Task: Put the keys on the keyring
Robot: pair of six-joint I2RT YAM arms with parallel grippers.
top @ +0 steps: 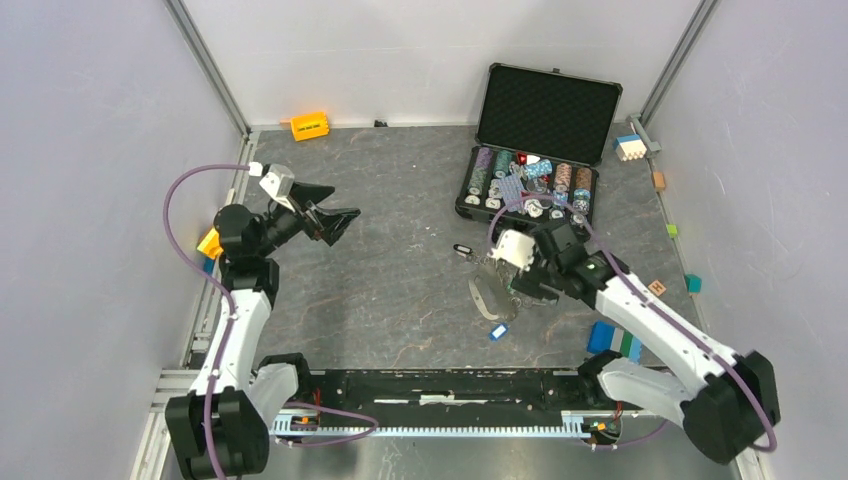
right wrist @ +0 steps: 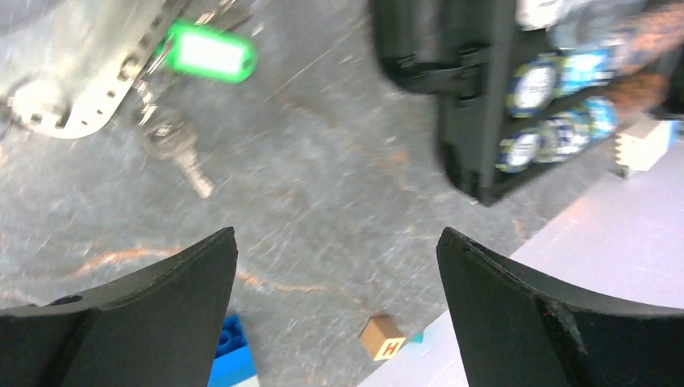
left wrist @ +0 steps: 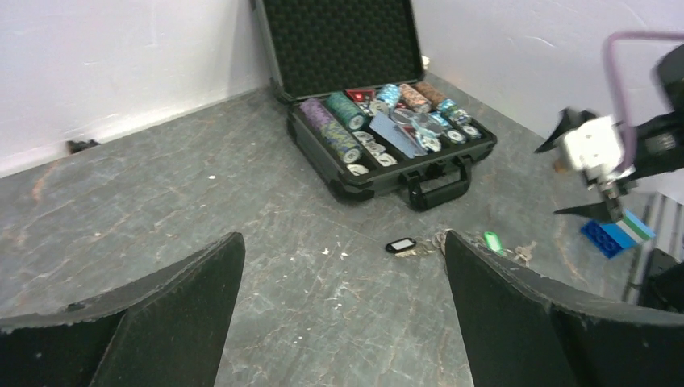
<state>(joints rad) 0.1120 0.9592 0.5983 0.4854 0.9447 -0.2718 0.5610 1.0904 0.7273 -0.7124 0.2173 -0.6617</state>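
Left hand (top: pixel 345 202): fingers spread wide with nothing between them. I have it raised over the left side of the tabletop (top: pixel 400 300), well apart from the keyring.
Right hand (right wrist: pixel 336 238): fingers spread wide, nothing pinched. It hangs low over the tabletop, just beside the keyring.
Keyring (right wrist: pixel 72 97): silver oval loop lying flat, centre-right, between the case and the arm bases. In my right wrist view it sits upper left, outside the fingers.
Green tag (right wrist: pixel 208 55): on the tabletop right at the loop's edge.
Dark fob (left wrist: pixel 399 244): on the tabletop near the case handle, with a thin chain trailing from it toward the tag.
Key (right wrist: pixel 181 153): small and silver, flat on the tabletop just beside the loop and below the tag. It is joined to the loop by small links.
Case (top: pixel 545 110): open with the lid up and rows of poker chips inside, far right.
Clutter: blue bricks (top: pixel 605 338) and a small wooden cube (right wrist: pixel 381 337) near the right edge.
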